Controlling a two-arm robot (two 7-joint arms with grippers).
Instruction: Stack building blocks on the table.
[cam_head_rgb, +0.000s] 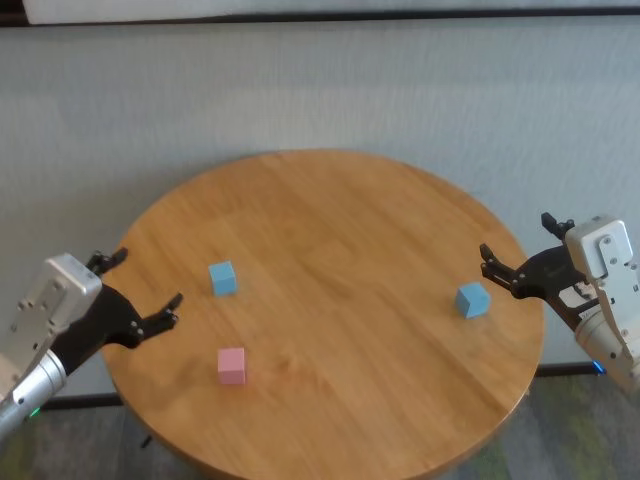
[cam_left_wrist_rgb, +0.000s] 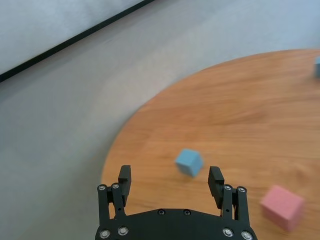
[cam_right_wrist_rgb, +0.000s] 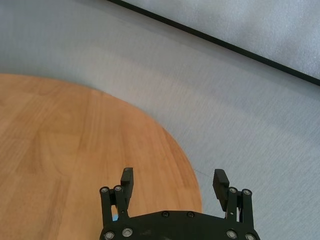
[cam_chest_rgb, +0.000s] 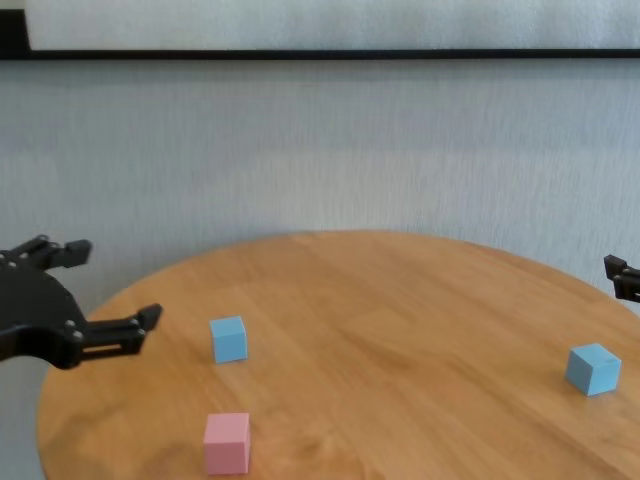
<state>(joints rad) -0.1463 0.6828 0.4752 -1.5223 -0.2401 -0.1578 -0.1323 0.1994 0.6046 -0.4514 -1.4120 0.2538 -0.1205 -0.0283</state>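
Note:
Three building blocks lie apart on the round wooden table (cam_head_rgb: 340, 220). The pink block (cam_head_rgb: 231, 365) (cam_chest_rgb: 227, 443) (cam_left_wrist_rgb: 281, 207) is near the front left. One light blue block (cam_head_rgb: 223, 278) (cam_chest_rgb: 229, 339) (cam_left_wrist_rgb: 189, 162) sits behind it. The other light blue block (cam_head_rgb: 473, 299) (cam_chest_rgb: 592, 369) rests near the right edge. My left gripper (cam_head_rgb: 148, 280) (cam_chest_rgb: 115, 285) (cam_left_wrist_rgb: 170, 175) hovers open over the table's left edge, left of the near blue block. My right gripper (cam_head_rgb: 516, 236) (cam_right_wrist_rgb: 172, 176) hangs open at the right edge, just beyond the right blue block. Neither holds anything.
Grey carpeted floor (cam_head_rgb: 320, 90) surrounds the table, with a black baseboard strip (cam_chest_rgb: 320, 54) along the far wall. The table's middle holds nothing but bare wood.

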